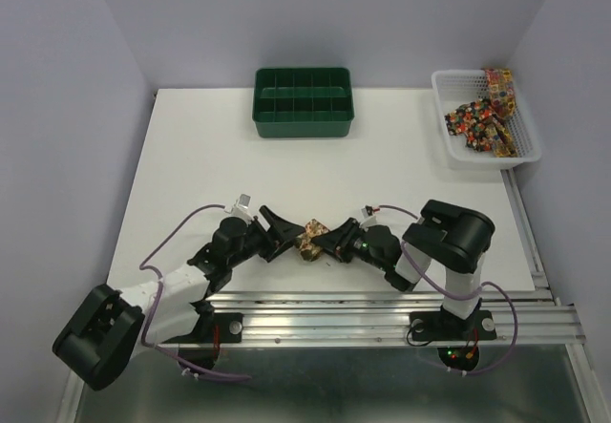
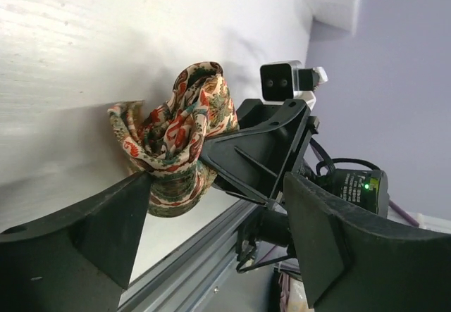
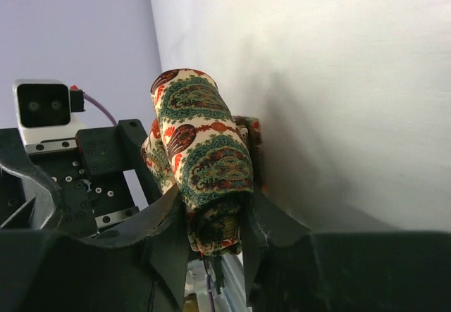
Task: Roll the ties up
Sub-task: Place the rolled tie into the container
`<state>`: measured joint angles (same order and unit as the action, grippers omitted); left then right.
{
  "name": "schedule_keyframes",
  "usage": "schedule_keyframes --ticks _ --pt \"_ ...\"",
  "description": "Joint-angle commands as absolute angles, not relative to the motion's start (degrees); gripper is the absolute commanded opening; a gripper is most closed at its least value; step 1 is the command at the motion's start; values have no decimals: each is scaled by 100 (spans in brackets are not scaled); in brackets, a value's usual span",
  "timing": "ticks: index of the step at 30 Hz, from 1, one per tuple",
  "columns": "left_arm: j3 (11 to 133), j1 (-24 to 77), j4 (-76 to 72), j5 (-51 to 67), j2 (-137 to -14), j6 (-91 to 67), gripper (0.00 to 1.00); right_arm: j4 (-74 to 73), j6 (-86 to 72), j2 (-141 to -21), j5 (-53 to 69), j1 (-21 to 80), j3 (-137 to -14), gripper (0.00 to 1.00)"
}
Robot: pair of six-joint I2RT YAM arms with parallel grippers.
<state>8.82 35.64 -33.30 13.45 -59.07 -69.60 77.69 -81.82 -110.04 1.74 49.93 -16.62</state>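
Already one tie (image 1: 311, 239) sits wound into a roll at the near edge of the bench (image 1: 286, 165), pinched in the right pincer (image 3: 215, 213), the left pincer (image 2: 211, 241) gaping wide beside it, while more ties (image 1: 482, 117) wait crumpled in the basket (image 1: 492, 160).

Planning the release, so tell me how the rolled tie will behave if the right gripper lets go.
The rolled tie is soft, loosely bunched fabric, so it will probably slump and unwind. It looks light: the right gripper pinches only one end. Its lumpy folds make rolling away unlikely.
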Motion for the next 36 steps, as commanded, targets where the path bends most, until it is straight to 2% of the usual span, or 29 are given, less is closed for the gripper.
schedule_keyframes --ticks 1,3,5,14,22,36 --pt "738 3603 -3191 1116 -5152 -7005 93 7236 -7613 -10153 36 5001 -1661 1" --pt "756 3612 -3068 1064 -4775 -6996 94 7051 -7472 -9776 -130 4992 -1801 1" --pt "843 3630 -2884 985 -4589 -6900 99 6691 -7270 -9616 -132 5001 -1959 1" --pt "1300 3647 -2031 773 -3938 -6583 99 6171 -6873 -8939 -308 5001 -2329 1" --pt "1468 3691 -2109 800 -4043 -6539 99 5941 -6767 -8771 -229 4992 -2628 1" --pt "1696 3718 -2470 659 -4280 -6460 99 6618 -7427 -9036 703 5010 -2733 1"
